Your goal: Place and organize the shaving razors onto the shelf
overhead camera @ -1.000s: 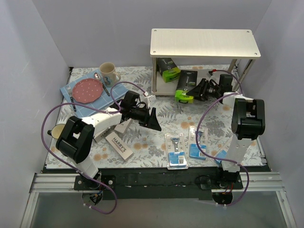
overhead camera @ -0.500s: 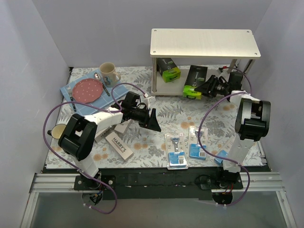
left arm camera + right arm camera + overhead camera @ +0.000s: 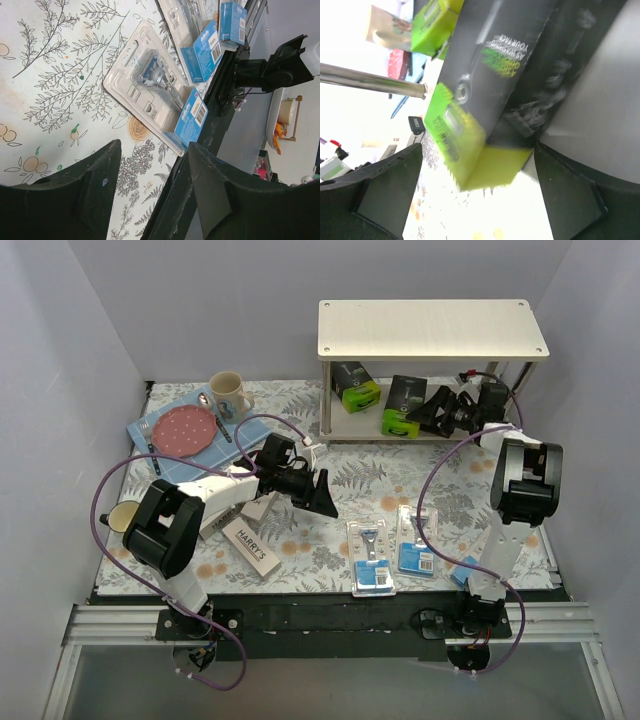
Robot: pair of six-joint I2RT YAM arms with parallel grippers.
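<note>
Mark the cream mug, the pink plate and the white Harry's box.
cream mug (image 3: 230,397), overhead view, on its side wall.
pink plate (image 3: 185,430), overhead view, on its bare centre.
white Harry's box (image 3: 252,545), overhead view, on its printed top face.

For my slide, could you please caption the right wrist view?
Open right tool facing a black-and-lime razor box on the shelf.

Cream mug (image 3: 228,393), pink plate (image 3: 184,430), blue mat (image 3: 140,425), floral tablecloth (image 3: 400,475)
</note>
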